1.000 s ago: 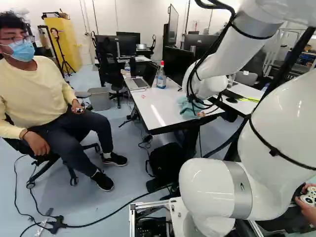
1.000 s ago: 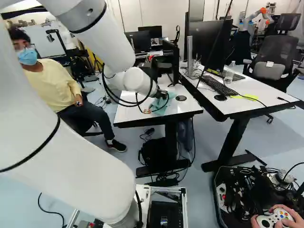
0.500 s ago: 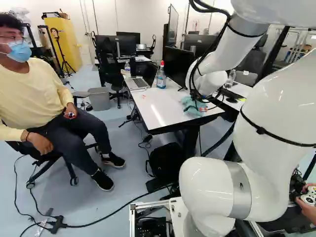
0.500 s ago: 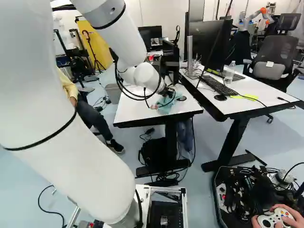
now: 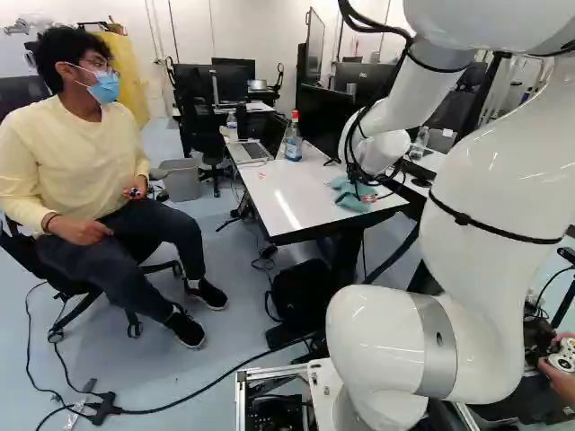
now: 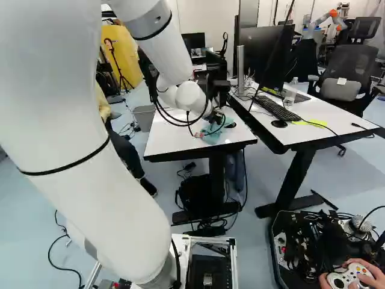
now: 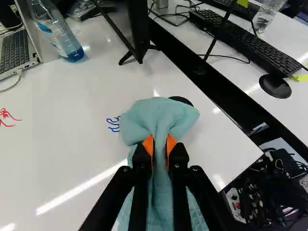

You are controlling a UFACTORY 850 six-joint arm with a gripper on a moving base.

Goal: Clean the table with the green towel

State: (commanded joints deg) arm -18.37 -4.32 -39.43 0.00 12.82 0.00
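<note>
Green towel [image 7: 156, 113] lying near a corner of the table [image 6: 171, 141], gripper [image 6: 216, 117] pinching it between both fingers, folds bulging ahead, remaining cloth extending underneath.

Robotics lab: desks [image 6: 174, 137], monitors [image 6: 278, 57], another robot [image 6: 334, 13]

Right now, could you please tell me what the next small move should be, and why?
I would probably slide the green towel sideways over the blue scribble: the jaws already grip the bunched cloth, and that scribble lies just beside it on the table, while the red marks are farther off.
</note>
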